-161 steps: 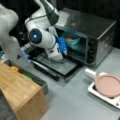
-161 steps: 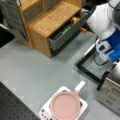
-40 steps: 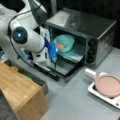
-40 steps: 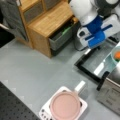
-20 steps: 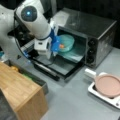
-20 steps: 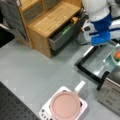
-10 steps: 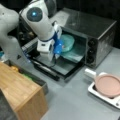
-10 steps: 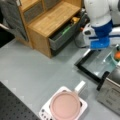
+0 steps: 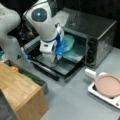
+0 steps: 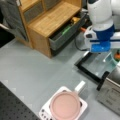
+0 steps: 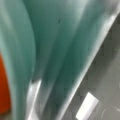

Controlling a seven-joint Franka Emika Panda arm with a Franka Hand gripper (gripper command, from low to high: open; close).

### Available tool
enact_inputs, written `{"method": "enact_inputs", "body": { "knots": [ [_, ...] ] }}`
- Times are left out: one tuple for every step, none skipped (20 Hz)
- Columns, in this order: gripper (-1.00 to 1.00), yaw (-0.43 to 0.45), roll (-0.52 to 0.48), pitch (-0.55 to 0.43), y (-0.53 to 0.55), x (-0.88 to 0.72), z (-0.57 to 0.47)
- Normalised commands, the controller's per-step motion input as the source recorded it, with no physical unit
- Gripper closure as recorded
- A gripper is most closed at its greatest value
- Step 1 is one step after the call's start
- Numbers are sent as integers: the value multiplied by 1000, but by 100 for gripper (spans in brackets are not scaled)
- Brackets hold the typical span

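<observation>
A silver toaster oven (image 9: 100, 32) stands with its door (image 9: 62, 66) folded down. Inside the mouth a teal bowl (image 9: 68, 42) rests on a teal tray (image 9: 77, 52). My gripper (image 9: 60, 48), with blue finger parts, is at the oven's mouth above the door, right against the bowl's left side. In a front view the gripper (image 10: 108, 56) reaches toward the bowl (image 10: 114, 60), which holds something orange (image 10: 117, 56). The wrist view shows the teal bowl (image 11: 50, 37) at very close range on the left, with an orange patch (image 11: 3, 82) at its left edge.
A pink pan (image 9: 108, 86) sits on a white hob (image 9: 100, 93) to the oven's right, also in a front view (image 10: 65, 105). A wooden cabinet (image 10: 50, 20) has an open drawer (image 10: 67, 32) holding yellow and green items. The open oven door (image 10: 96, 65) juts over the grey table.
The arm was already at the oven's mouth. Over the last second it moved only a little, and the gripper is now at the teal bowl in the oven's mouth.
</observation>
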Motion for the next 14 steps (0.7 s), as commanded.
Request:
{"method": "enact_inputs", "body": {
  "knots": [
    [-100, -50, -95, -39, 48, 7, -33],
    [-100, -49, -92, -35, 43, 1, -24],
    [-100, -47, -90, -35, 40, -2, -18],
    [-100, -48, -102, -23, 35, -9, -5],
    [-100, -49, -106, -21, 31, -17, 8],
    [-100, -48, -106, -20, 29, -22, 16],
    [100, -43, -117, -14, 27, -26, 23],
    [100, -36, -109, -16, 23, -23, 26],
    [100, -32, -107, -17, 20, -22, 28],
    [100, -31, -103, -30, 18, -18, 17],
    [100, -29, -104, -35, 15, -15, 4],
    [100, -24, -103, -38, 14, -12, -4],
    [100, -24, -103, -42, 15, -10, -11],
    [100, -25, -103, -43, 16, -8, -15]
  ]
}}
